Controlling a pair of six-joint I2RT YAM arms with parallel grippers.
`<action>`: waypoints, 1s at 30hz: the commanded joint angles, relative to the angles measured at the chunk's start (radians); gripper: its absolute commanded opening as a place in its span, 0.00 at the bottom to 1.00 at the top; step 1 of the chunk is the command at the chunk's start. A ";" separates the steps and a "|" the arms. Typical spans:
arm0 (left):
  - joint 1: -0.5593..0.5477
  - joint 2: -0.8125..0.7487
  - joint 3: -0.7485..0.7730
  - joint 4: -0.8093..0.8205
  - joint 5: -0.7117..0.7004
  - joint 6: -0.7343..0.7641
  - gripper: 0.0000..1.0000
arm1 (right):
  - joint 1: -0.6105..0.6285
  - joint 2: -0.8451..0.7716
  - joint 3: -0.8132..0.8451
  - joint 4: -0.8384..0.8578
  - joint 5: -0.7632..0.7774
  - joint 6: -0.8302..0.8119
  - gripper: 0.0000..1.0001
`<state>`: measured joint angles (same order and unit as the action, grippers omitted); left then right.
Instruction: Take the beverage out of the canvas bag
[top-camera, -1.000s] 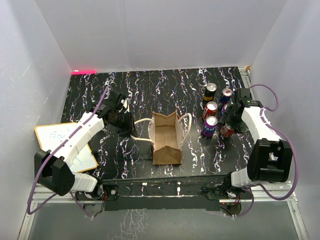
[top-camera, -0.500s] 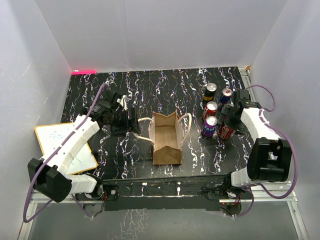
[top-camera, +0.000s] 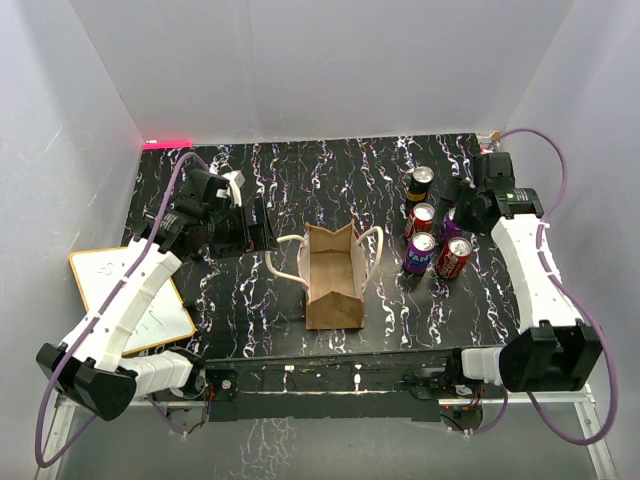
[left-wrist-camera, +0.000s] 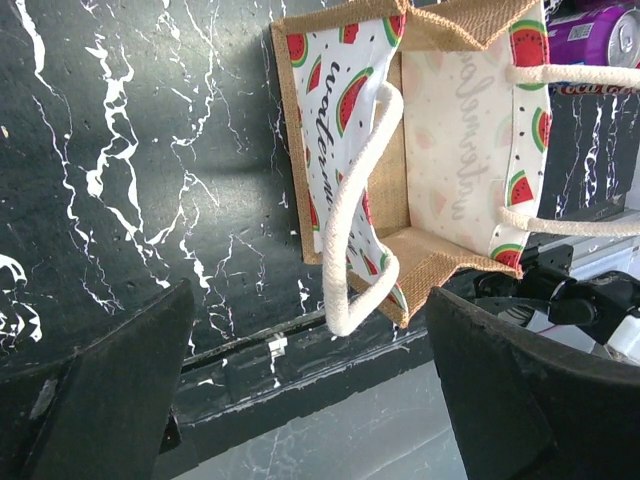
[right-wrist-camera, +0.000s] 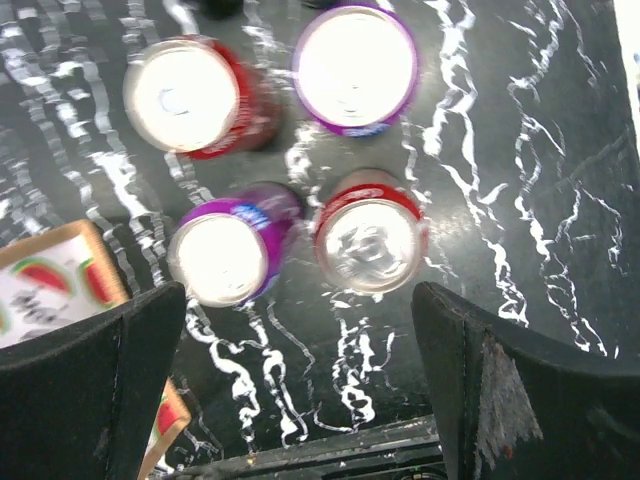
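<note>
The canvas bag (top-camera: 332, 285) stands open mid-table, with cream handles (left-wrist-camera: 350, 230) and a watermelon-print lining (left-wrist-camera: 455, 120); no can shows inside it. A red beverage can (top-camera: 452, 257) stands upright on the table to the right of the bag, beside a purple can (top-camera: 420, 252). In the right wrist view this red can (right-wrist-camera: 370, 240) lies below, apart from both fingers. My right gripper (top-camera: 458, 200) hangs open above the cans with nothing in it. My left gripper (top-camera: 262, 232) is open just left of the bag's left handle, not touching it.
Other cans stand behind: a black one (top-camera: 420, 182), a red one (top-camera: 419, 218) and a purple one (right-wrist-camera: 355, 65). A white board (top-camera: 130, 295) lies at the left edge. White walls close in the table on three sides.
The left gripper went from nearly shut to wide open, the right one from mostly open to fully open. The right one let go of the red can and rose away toward the back. The left one released the bag's handle and rose.
</note>
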<state>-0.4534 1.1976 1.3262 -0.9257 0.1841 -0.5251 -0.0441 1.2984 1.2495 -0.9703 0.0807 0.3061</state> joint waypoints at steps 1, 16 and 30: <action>0.002 -0.037 0.031 0.005 -0.029 -0.002 0.97 | 0.168 -0.054 0.161 -0.073 -0.007 0.008 1.00; 0.003 -0.016 0.349 0.007 -0.077 0.008 0.97 | 0.569 -0.093 0.558 -0.091 -0.384 0.102 0.99; 0.002 -0.257 0.425 0.141 -0.309 -0.027 0.97 | 0.569 -0.352 0.729 -0.129 0.006 0.264 0.99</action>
<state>-0.4534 1.0454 1.7950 -0.8677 -0.0204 -0.5400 0.5262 1.0023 2.0159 -1.1191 -0.0509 0.4866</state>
